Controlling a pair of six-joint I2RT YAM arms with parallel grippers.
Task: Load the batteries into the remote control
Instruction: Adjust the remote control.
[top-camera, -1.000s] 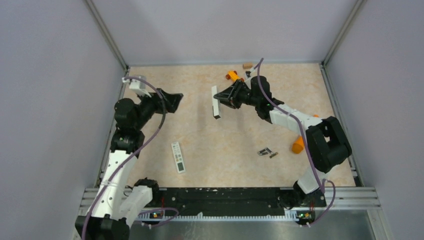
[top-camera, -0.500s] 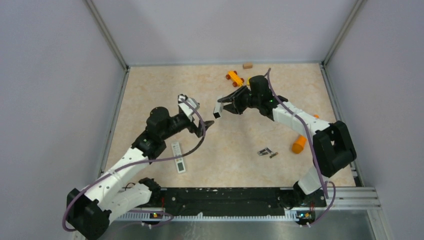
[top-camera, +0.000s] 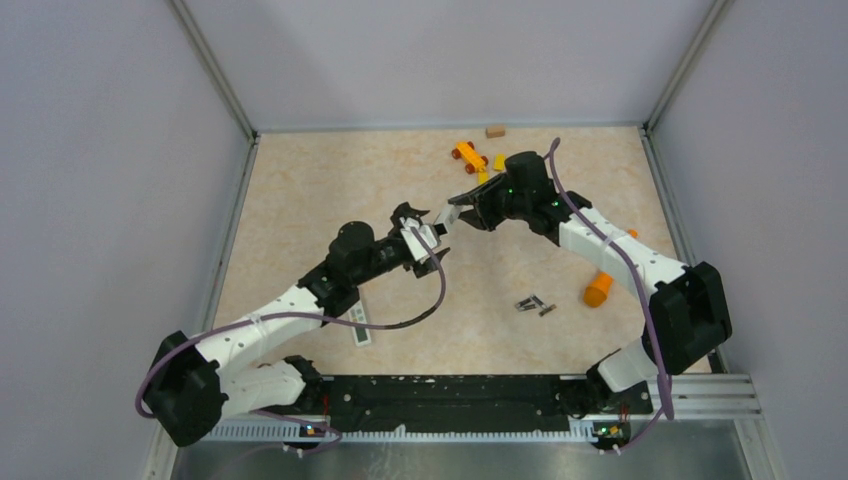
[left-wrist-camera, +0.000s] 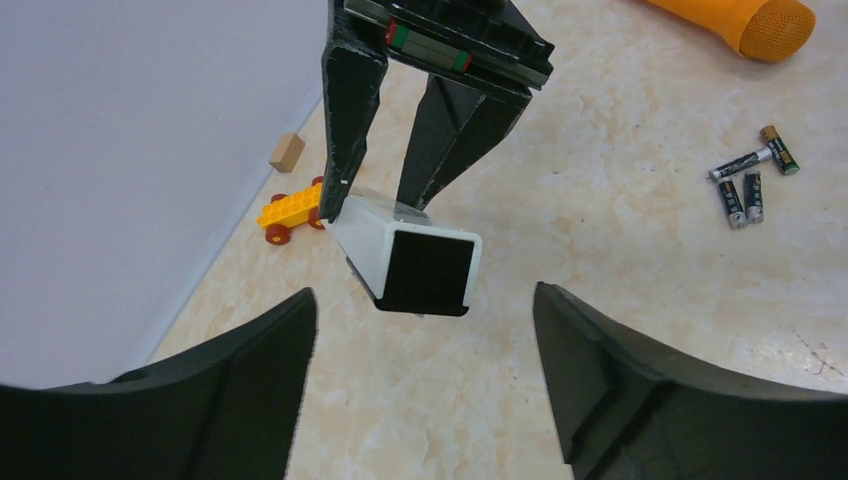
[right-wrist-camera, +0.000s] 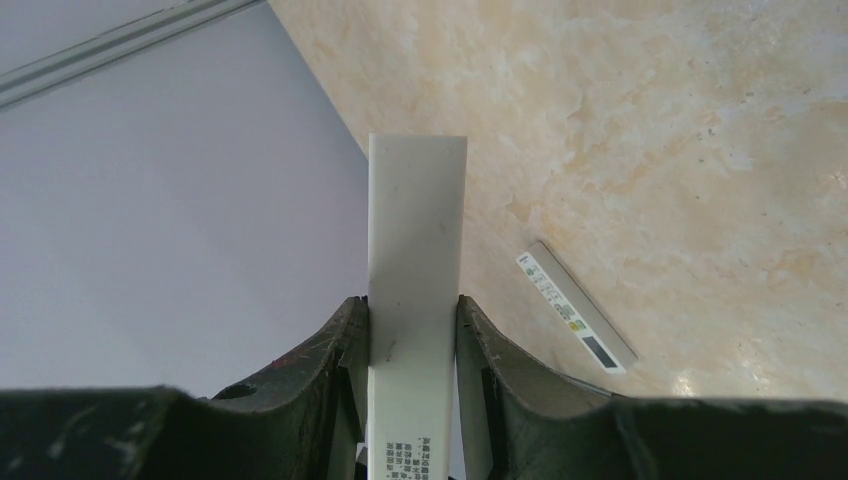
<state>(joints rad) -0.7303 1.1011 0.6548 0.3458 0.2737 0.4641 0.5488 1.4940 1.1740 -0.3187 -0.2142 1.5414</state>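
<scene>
One remote (left-wrist-camera: 428, 268), white with a dark square end, is clamped across its width by the right gripper (right-wrist-camera: 412, 305), one finger pressed to each long side. It is held off the table, dark end pointing at the left gripper (left-wrist-camera: 422, 298). That gripper stands wide, a finger on either side of the dark end and just short of it. No contact shows in the left wrist view.

The batteries (left-wrist-camera: 750, 178) lie in a loose cluster on the table, well apart from the remote, on the right arm's side. Their labels are too small to read.

Writing:
- Remote: a few lines of small dark print near the gripped end, not legible.
- Strip (right-wrist-camera: 577, 320): flat and white, on the table to the right of the held remote in the right wrist view. It carries small printed marks and a dark rectangle, unreadable.
</scene>
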